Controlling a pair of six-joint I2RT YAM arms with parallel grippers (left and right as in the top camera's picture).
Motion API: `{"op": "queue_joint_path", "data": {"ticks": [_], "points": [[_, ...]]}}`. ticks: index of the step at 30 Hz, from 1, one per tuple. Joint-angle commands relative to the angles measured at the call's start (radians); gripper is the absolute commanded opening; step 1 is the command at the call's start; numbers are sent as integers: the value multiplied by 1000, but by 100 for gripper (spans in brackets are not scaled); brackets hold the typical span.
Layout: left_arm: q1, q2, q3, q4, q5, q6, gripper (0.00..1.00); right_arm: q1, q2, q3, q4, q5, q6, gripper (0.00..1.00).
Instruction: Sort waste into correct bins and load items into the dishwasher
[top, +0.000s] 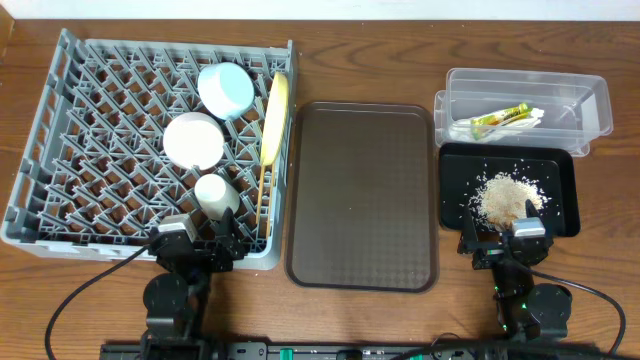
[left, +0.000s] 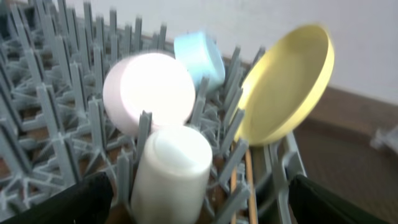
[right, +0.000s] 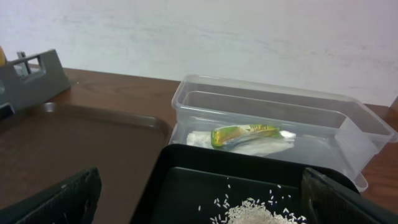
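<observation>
Left of the brown serving tray (top: 362, 195) on the bench (top: 400, 30), the grey dish rack (top: 40, 160) carries the pale-yellow plate (top: 275, 118) on edge, light-blue bowl (top: 226, 88), white bowl (top: 193, 139), small white cup (top: 212, 192) and chopsticks (top: 262, 195). Right of the tray, wrapper (top: 498, 118) and napkin (right: 199, 140) lie in the clear tub (top: 590, 100) — rice scraps (top: 505, 198) heap in the black tray (top: 565, 190). The left hand (top: 200, 240) and right hand (top: 507, 240) flank the tray's near corners, fingers spread wide, holding nothing.
</observation>
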Motion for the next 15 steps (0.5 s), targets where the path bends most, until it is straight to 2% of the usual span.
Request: {"op": "queue_joint_path", "data": {"ticks": [1, 3, 8, 15], "points": [[12, -31, -68, 142, -9, 63, 93, 9, -7, -2, -4, 6, -9, 99], [12, -31, -95, 211, -8, 114, 93, 9, -7, -2, -4, 6, -9, 99], [12, -31, -95, 132, -5, 199, 93, 9, -7, -2, -4, 6, -9, 99], [12, -31, -94, 133, -5, 201, 93, 9, -7, -2, -4, 6, -9, 99]]}}
